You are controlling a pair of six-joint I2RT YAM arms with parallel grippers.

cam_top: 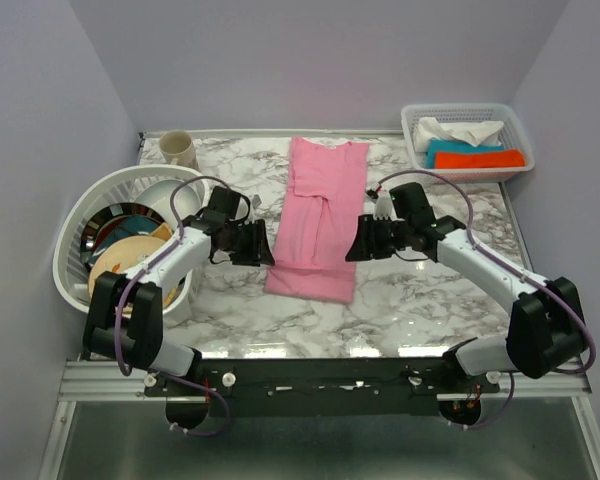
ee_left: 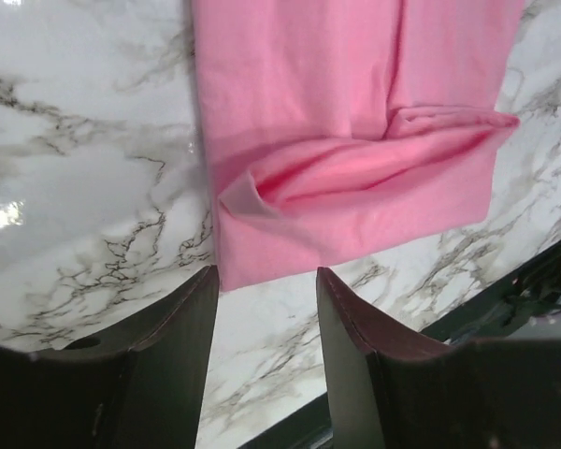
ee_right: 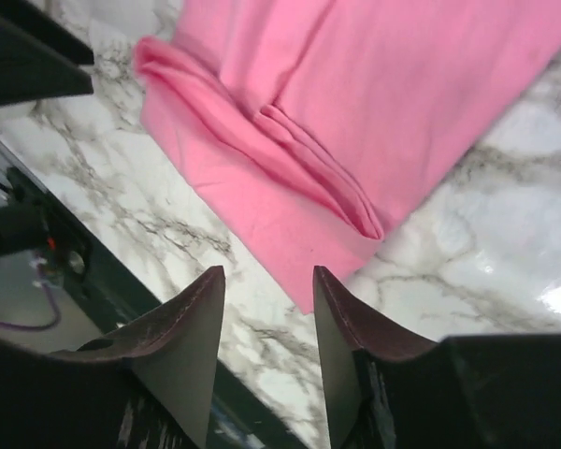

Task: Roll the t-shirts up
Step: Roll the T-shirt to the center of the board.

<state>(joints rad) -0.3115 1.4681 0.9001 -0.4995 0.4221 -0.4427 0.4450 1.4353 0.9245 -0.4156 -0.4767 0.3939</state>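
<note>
A light-pink t-shirt (cam_top: 320, 215) lies folded into a long strip down the middle of the marble table, its near end doubled back on itself (ee_left: 355, 196) (ee_right: 290, 159). My left gripper (cam_top: 261, 246) hovers at the strip's left edge near that fold, jaws apart and empty (ee_left: 266, 281). On the right edge, opposite, my right gripper (cam_top: 357, 243) is likewise open with only marble and the shirt's corner showing between its fingers (ee_right: 269, 281). Neither gripper touches the fabric.
A white round basket (cam_top: 80, 215) with plates and bowls stands at the left, with a beige cup (cam_top: 178, 150) behind it. A white tray (cam_top: 515, 128) holding folded white, teal and orange cloths sits at the back right. The table's near edge (cam_top: 320, 352) runs close below the shirt.
</note>
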